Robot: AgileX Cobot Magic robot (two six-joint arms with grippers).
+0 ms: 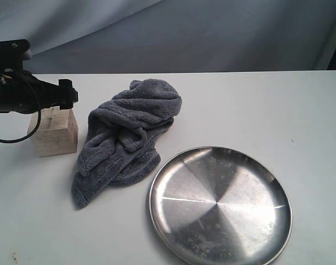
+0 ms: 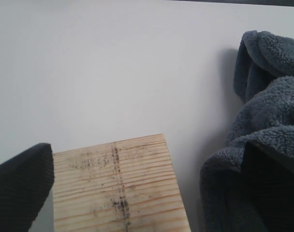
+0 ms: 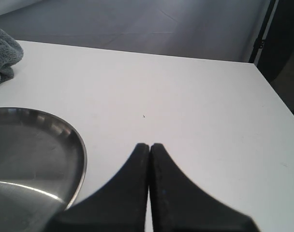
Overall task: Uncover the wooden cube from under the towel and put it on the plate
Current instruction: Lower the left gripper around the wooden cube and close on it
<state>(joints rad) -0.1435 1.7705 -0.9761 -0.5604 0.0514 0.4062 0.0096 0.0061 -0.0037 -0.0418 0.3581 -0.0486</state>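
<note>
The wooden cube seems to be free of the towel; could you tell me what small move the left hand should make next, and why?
Probably lower the left hand slightly and close it on the wooden cube. The cube stands bare on the table beside the crumpled towel, the hand's fingers are spread to either side of it, and nothing is on the plate yet.

I see left arm (image 1: pixel 30 94) all black, round housing, thin black cable (image 1: pixel 16 141) looped beneath; right gripper (image 3: pixel 150 145) fingers (image 3: pixel 127 193) matte black, tapering to points.
</note>
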